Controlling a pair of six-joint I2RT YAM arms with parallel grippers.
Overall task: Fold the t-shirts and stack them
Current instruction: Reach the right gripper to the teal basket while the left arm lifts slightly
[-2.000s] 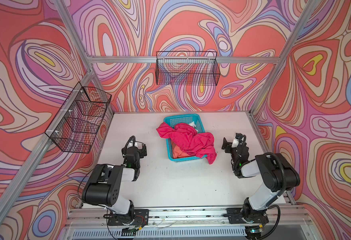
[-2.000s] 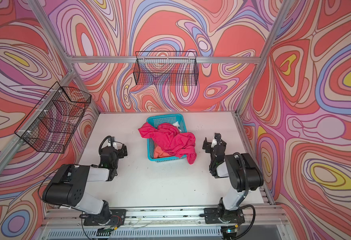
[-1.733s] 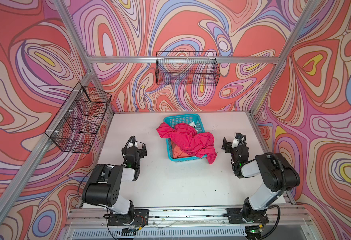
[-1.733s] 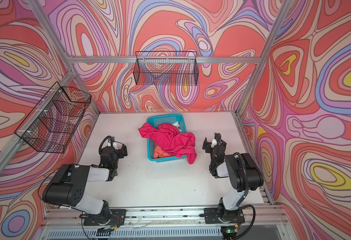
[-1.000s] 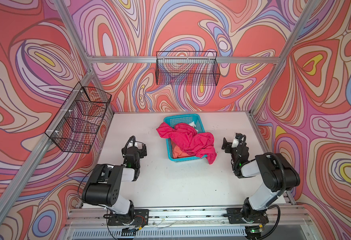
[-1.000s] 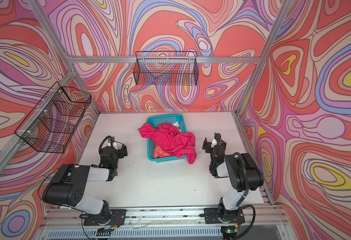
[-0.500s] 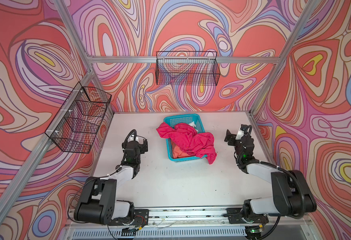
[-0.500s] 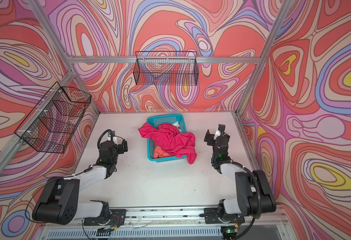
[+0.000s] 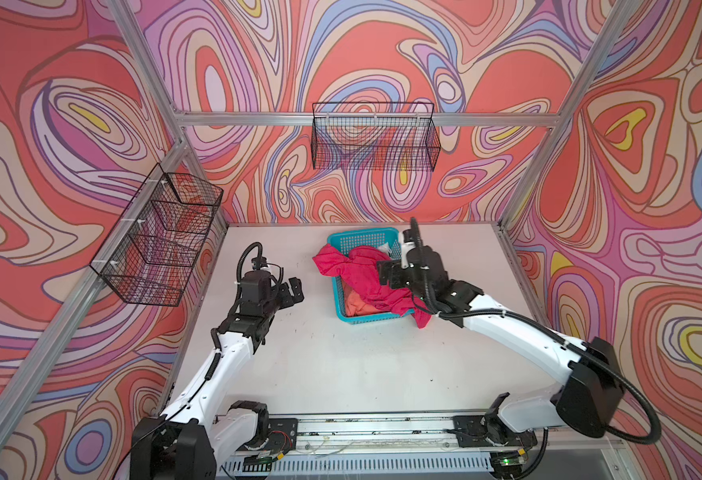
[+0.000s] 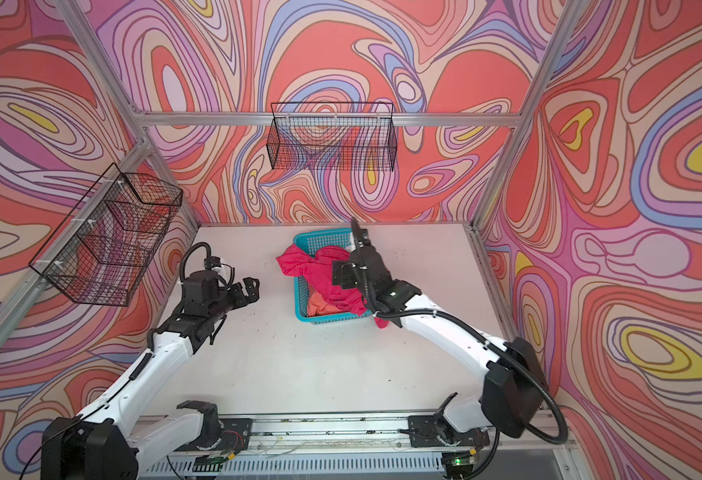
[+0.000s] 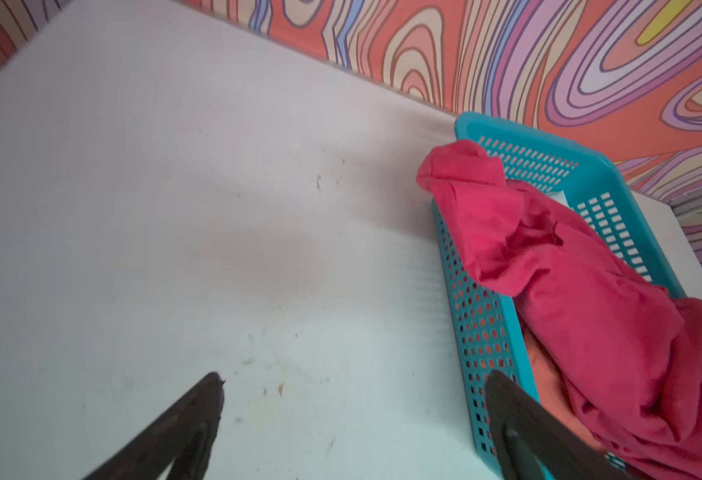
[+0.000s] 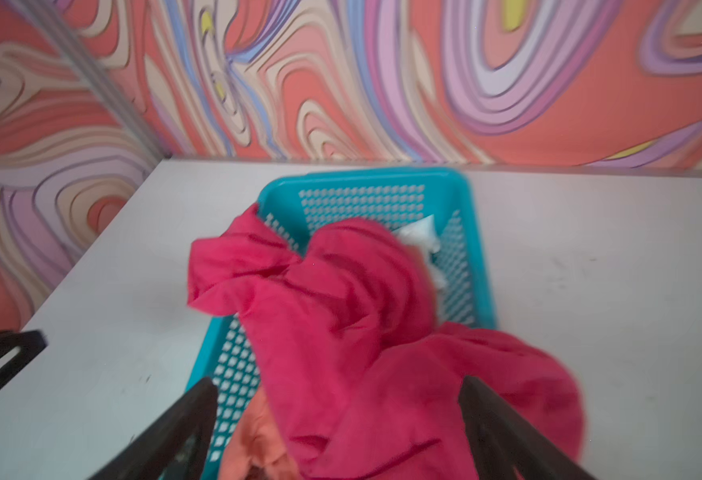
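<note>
Robot lab test cell: aluminium-profile frame (image 9: 257,119), swirl-print walls (image 9: 382,50), white counter (image 9: 341,365), wall-hung wire baskets (image 9: 376,141), two robot arms (image 9: 224,361) bolted to a base rail (image 9: 374,428).

Extended from rest: my right hand (image 9: 385,273) now hovers over the magenta t-shirt (image 9: 357,272) in the basket (image 9: 359,237); my left hand (image 9: 292,292) has risen over the desk (image 9: 341,374), apart from it.

On white table (image 10: 320,374), teal mesh basket (image 10: 298,291) at frame centre, magenta-pink tee (image 10: 316,270) heaped inside and spilling over both side rims, coral-orange tee (image 10: 320,306) underneath (only partly showing), right gripper (image 10: 342,275) over the heap, left gripper (image 10: 248,291) centre-left, jaws spread, apart from basket.
</note>
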